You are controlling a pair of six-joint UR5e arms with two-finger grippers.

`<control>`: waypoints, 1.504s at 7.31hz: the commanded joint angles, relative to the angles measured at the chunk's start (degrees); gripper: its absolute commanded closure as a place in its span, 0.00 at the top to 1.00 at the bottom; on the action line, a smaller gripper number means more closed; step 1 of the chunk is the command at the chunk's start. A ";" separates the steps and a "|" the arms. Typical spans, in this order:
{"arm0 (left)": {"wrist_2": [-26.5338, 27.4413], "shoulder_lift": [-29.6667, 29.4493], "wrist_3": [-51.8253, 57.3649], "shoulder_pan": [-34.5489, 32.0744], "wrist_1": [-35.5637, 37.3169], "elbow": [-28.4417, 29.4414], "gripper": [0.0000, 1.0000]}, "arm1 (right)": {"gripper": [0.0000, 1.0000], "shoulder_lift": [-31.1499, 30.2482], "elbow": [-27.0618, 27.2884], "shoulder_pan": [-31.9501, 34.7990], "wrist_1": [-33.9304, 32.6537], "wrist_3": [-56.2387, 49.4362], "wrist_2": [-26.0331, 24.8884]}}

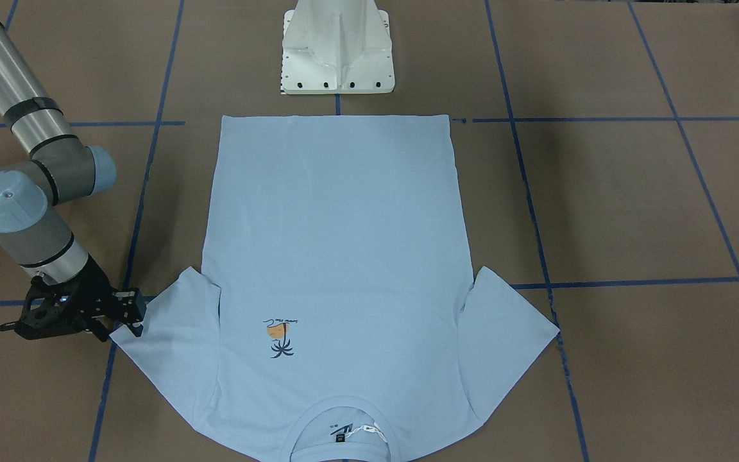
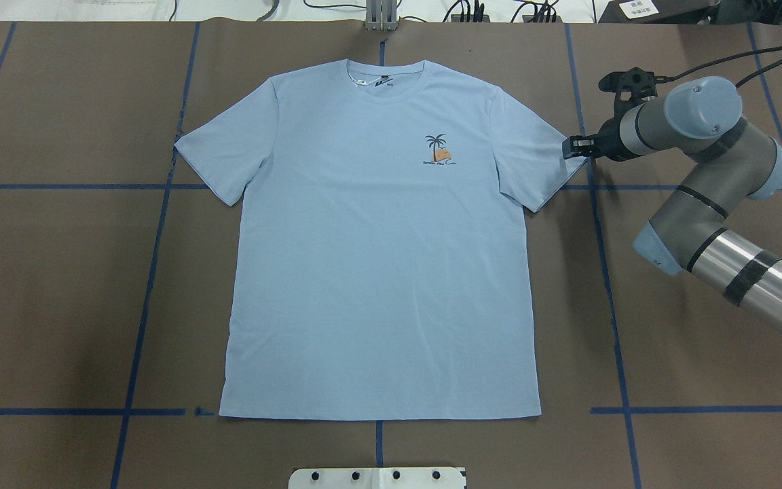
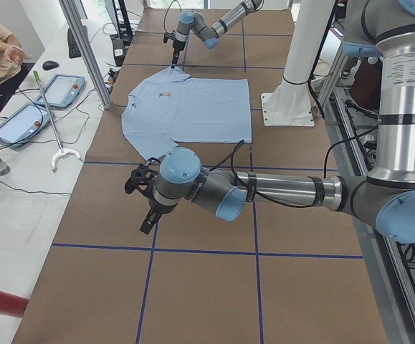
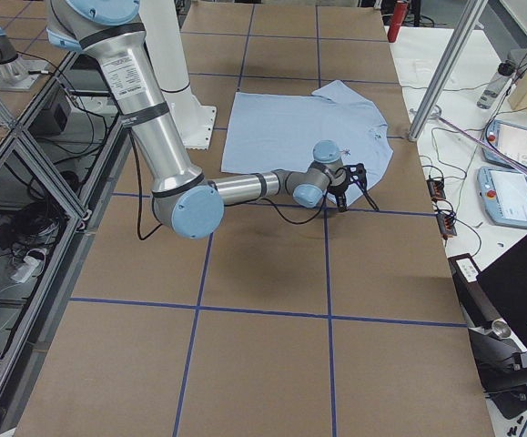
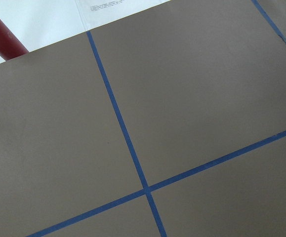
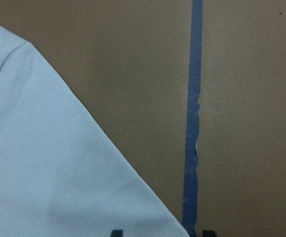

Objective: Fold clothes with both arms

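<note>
— Where is your right gripper?
— At the end of my right arm. The forearm angles in, the wrist is bent over, and the jaws point downward, standing apart with a clear gap.
— And the other side?
— My left arm is folded at the elbow, forearm stretched out long and nearly level. My left gripper hangs below the wrist. Only the side camera catches it, so I cannot say whether it is parted.

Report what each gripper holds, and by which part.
Nothing is held. The right gripper stands open around the sleeve corner of the pale blue short-sleeved T-shirt. The left gripper hangs over the brown table, away from the shirt.
</note>
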 commanded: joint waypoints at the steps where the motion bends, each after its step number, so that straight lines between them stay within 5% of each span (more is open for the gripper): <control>1: 0.00 0.00 0.06 -0.08 0.04 0.00 1.00 | 0.33 -0.23 -0.01 -0.03 0.00 0.09 -0.03; 2: 0.00 0.00 -0.02 0.00 -0.05 0.00 1.00 | 0.18 -0.05 0.08 -0.03 0.00 0.17 -0.03; 3: 0.00 0.00 0.06 0.00 -0.05 0.00 1.00 | 0.18 0.12 0.43 0.15 0.00 0.26 -0.03; 5: 0.00 0.00 0.06 0.00 -0.05 0.00 1.00 | 0.00 0.39 0.87 0.50 -0.09 0.26 0.23; 8: 0.00 0.00 0.06 0.00 -0.05 0.00 1.00 | 0.00 3.44 2.36 -0.37 -1.84 6.11 -0.38; 11: 0.00 0.00 0.15 0.00 -0.05 0.00 1.00 | 0.00 13.62 2.19 -7.30 -13.92 14.83 -12.56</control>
